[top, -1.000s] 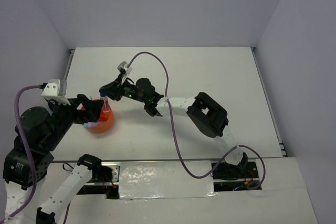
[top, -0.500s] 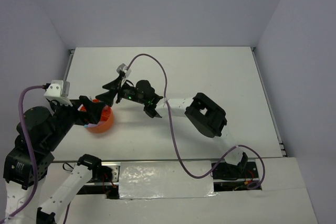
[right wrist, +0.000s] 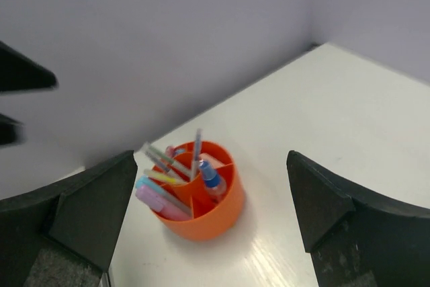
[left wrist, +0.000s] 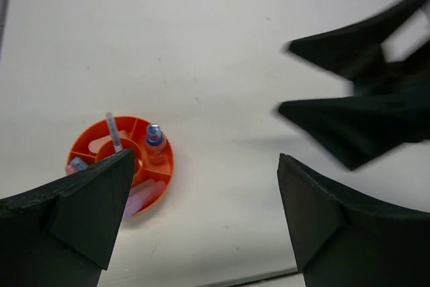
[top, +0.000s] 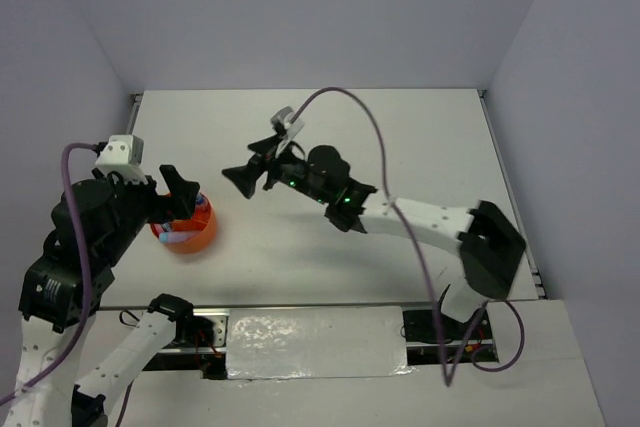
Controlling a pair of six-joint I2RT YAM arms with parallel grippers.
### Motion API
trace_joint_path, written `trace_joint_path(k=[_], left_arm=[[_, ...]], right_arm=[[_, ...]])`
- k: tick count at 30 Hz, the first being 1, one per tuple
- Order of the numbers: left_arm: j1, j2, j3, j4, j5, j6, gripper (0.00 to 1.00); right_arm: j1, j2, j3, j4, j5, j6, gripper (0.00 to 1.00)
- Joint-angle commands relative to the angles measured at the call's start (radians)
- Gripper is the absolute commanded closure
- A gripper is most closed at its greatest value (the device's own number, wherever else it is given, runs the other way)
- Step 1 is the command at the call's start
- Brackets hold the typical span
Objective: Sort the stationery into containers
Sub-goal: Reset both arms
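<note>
The orange cup (top: pixel 186 232) stands at the left of the white table, divided into compartments. Stationery stands inside it: a blue-tipped pen (right wrist: pixel 209 177), thin grey pens (right wrist: pixel 196 147) in the middle and pastel pieces (right wrist: pixel 160 202) at one side. My right gripper (top: pixel 248 163) hangs open and empty, off to the right of the cup and above the table. In its own view the cup (right wrist: pixel 209 218) lies below and between the fingers. My left gripper (top: pixel 180 193) is open over the cup's near-left side, one finger (left wrist: pixel 87 199) hiding part of the cup (left wrist: pixel 165 165).
Grey walls (top: pixel 300 17) close the table at the back and both sides. A purple cable (top: pixel 380 137) loops above the right arm. The table's near edge (top: pixel 330 299) runs in front of the arm bases.
The right gripper has opened, letting go of the blue-tipped pen into the cup, and has drawn back up and to the right. The left arm has shifted slightly.
</note>
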Motion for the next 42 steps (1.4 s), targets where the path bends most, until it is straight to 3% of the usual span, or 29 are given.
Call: trace_joint_path(k=[1, 5, 9, 16, 23, 26, 33, 42], left_arm=[[-0.004, 0.042, 0.025, 0.06, -0.114, 0.04, 0.01], [-0.003, 0.042, -0.018, 0.125, -0.29, 0.08, 0.01], [-0.004, -0.009, -0.117, 0.181, -0.335, 0.061, 0.01], [-0.004, -0.189, -0.13, 0.096, -0.237, 0.02, 0.01], [-0.003, -0.363, 0.009, -0.123, -0.154, -0.002, 0.01], [-0.031, -0.414, 0.065, -0.206, -0.189, -0.038, 0.01], [-0.047, -0.532, 0.054, -0.236, -0.188, -0.091, 0.01], [-0.047, -0.549, 0.049, -0.245, -0.194, -0.1, 0.01]], right_arm=[[-0.004, -0.27, 0.021, -0.452, 0.308, -0.101, 0.0], [-0.004, -0.557, 0.037, -0.958, 0.589, -0.052, 0.0], [-0.004, -0.813, 0.014, -1.245, 0.718, 0.03, 0.0], [-0.002, -1.259, 0.024, -1.571, 0.761, 0.117, 0.0], [-0.004, -1.427, 0.104, -1.825, 0.734, 0.176, 0.0], [-0.004, -1.484, 0.113, -1.862, 0.711, 0.186, 0.0], [-0.004, -1.605, 0.103, -1.875, 0.681, 0.184, 0.0], [-0.004, -1.602, 0.103, -1.873, 0.686, 0.175, 0.0]])
